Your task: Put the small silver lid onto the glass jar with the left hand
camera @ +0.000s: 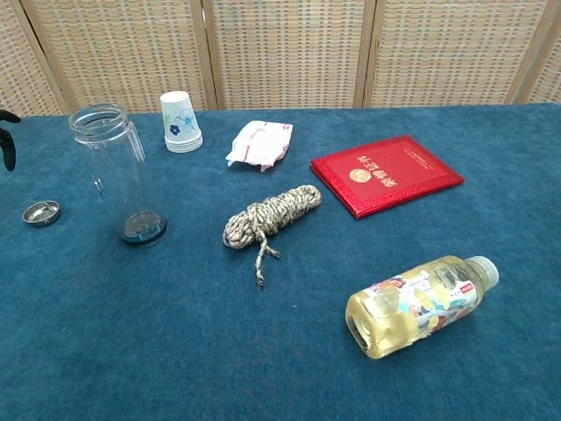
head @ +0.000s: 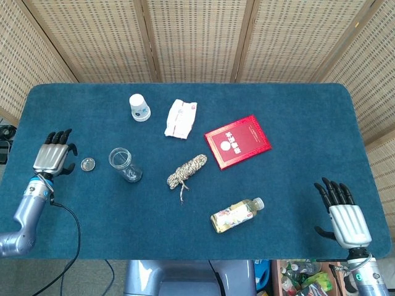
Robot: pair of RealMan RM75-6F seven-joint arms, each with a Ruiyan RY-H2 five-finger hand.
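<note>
Near the table's left edge, the left hand (head: pixel 54 155) hovers with fingers spread, holding nothing.
The small silver lid (head: pixel 87 164) lies on the table (head: pixel 290 123) between that hand and the upright glass jar (head: pixel 123 163), apart from both. By the front right corner, the right hand (head: pixel 343 216) is likewise spread and empty.
</note>
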